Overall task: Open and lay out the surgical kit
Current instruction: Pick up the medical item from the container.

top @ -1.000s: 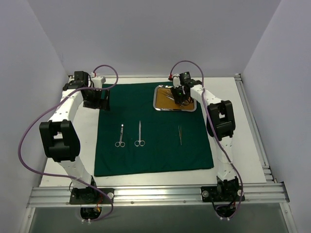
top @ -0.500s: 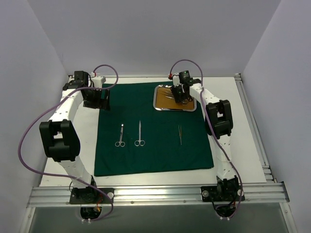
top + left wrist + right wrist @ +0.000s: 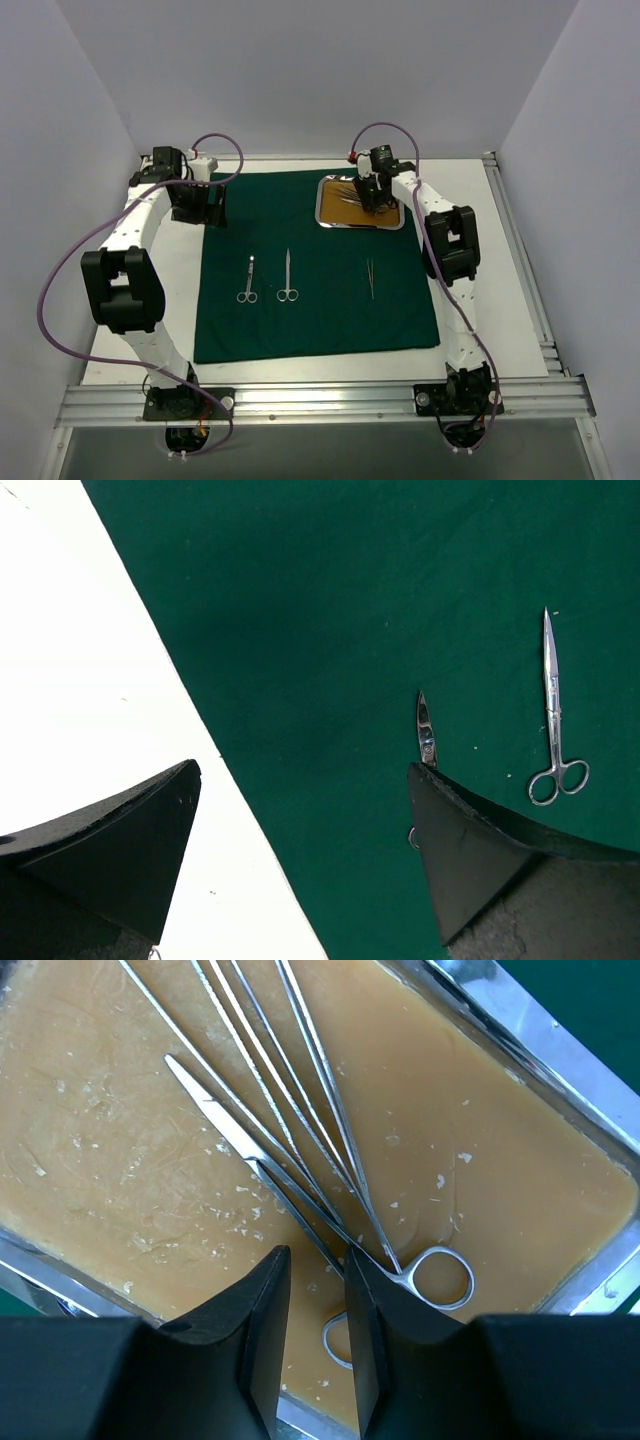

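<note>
The right tool (image 3: 317,1260) is being held low over the steel tray (image 3: 520,1030) at the far right of the drape (image 3: 320,320). Its fingers are standing narrowly apart at the shank of the scissors (image 3: 230,1125), and a grip cannot be told. Slim shiny instruments are lying crossed on the flaky tan liner (image 3: 100,1140). The left tool (image 3: 303,770) is being held wide over the drape's far-left edge and the white desk (image 3: 80,680). Only the top view is showing the tweezers (image 3: 371,278) laid out.
</note>
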`<state>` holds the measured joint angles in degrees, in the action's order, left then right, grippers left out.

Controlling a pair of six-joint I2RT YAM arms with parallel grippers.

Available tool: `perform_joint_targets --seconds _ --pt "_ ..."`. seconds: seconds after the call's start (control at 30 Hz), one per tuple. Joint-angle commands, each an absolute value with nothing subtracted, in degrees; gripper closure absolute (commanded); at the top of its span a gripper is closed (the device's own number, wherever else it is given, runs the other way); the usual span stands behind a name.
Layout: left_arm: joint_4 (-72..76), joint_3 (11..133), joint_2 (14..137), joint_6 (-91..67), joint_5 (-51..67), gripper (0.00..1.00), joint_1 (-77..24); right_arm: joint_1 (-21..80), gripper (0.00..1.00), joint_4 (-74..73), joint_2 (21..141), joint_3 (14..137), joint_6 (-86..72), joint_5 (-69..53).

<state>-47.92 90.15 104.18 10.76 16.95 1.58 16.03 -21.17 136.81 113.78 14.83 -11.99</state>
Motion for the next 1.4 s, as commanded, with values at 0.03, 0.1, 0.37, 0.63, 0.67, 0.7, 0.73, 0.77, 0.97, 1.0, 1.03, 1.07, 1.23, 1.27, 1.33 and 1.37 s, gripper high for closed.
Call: perform_joint_targets --seconds 0.03,0.1,0.37,0.63,0.67,0.7,0.73,0.77,0.97,1.0,1.03,1.07,1.23,1.27,1.33,1.37 --pt "-48.34 92.11 103.71 11.42 18.19 0.06 1.84 15.12 0.76 -23.91 138.78 112.78 13.62 -13.53" --pt "-48.43 92.28 103.71 11.51 18.19 0.06 1.84 15.21 0.77 -23.03 138.08 111.19 13.01 -14.76" --pt "-48.78 92.2 103.45 11.51 18.37 0.06 1.76 16.78 0.84 -23.2 133.16 108.54 11.43 -20.3" --pt "-48.69 92.02 102.83 11.69 18.37 0.06 1.76 18.63 0.85 -25.58 132.1 109.42 12.13 -21.36" --pt "-48.78 92.02 102.83 11.78 18.37 0.06 1.76 18.55 0.84 -25.49 131.93 109.86 12.13 -20.84" --pt "-48.87 92.02 102.83 11.78 18.37 0.06 1.76 18.54 0.84 -25.58 131.84 110.91 12.13 -19.96" --pt "-48.78 92.02 102.92 11.78 18.37 0.06 1.84 18.54 0.83 -25.84 131.84 111.61 12.22 -19.78" --pt "-48.78 92.02 102.92 11.69 18.46 0.06 1.85 18.54 0.83 -26.1 131.92 112.32 12.22 -19.69" --pt "-48.69 92.2 103.27 11.78 18.37 0.06 1.76 18.72 0.78 -26.28 132.1 115.31 12.22 -17.76" --pt "-48.78 92.2 103.27 11.78 18.37 0.06 1.76 18.63 0.77 -26.19 132.19 115.49 12.22 -17.32" --pt "-48.78 92.28 103.36 11.78 18.37 0.06 1.76 18.72 0.76 -26.28 132.45 115.58 12.22 -16.88" --pt "-48.78 92.29 103.36 11.78 18.37 0.06 1.76 18.63 0.75 -26.37 132.71 115.66 12.3 -16.53" --pt "-48.78 92.29 103.62 11.86 18.28 0.06 1.76 18.63 0.73 -26.46 134.29 116.01 12.83 -14.68" --pt "-48.78 92.29 103.8 11.78 18.37 0.06 1.84 18.63 0.73 -26.37 134.91 116.1 13.01 -14.68" --pt "-48.78 92.29 103.8 11.78 18.37 0.06 1.84 18.63 0.72 -26.54 136.22 116.54 13.27 -13.8" --pt "-48.78 92.29 103.89 11.78 18.37 0.06 1.76 18.55 0.72 -26.98 136.67 117.24 13.53 -13.19"
